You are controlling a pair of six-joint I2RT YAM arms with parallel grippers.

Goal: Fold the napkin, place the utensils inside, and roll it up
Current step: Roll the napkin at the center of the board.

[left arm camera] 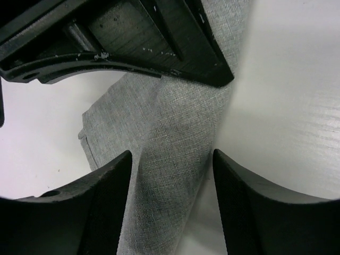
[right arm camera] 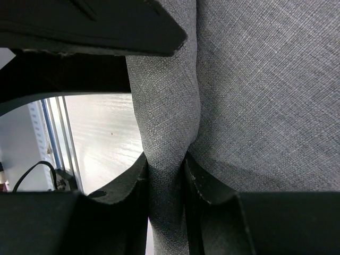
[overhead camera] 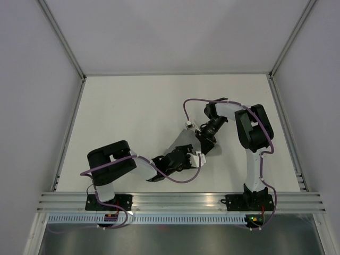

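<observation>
Mid-grey napkin (left arm camera: pixel 170 122), plain and unprinted, with a fine woven crosshatch texture, on a plain off-white table (overhead camera: pixel 133 106). The left gripper (left arm camera: pixel 172 159) and right gripper (right arm camera: pixel 166 159) are matte black. The left arm (overhead camera: pixel 114 162) and right arm (overhead camera: pixel 254 130) are black with white segments, each trailing a purple cable (overhead camera: pixel 186 109). Pale grey walls (overhead camera: pixel 32 106) rise at 9, 12 and 3 o'clock. A ribbed silver rail (overhead camera: pixel 180 201) runs along 6 o'clock.

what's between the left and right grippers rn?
The grey napkin, in the top view. Right wrist view: the right gripper pinches a fold of it. Left wrist view: the left gripper fingers straddle it, open.
</observation>
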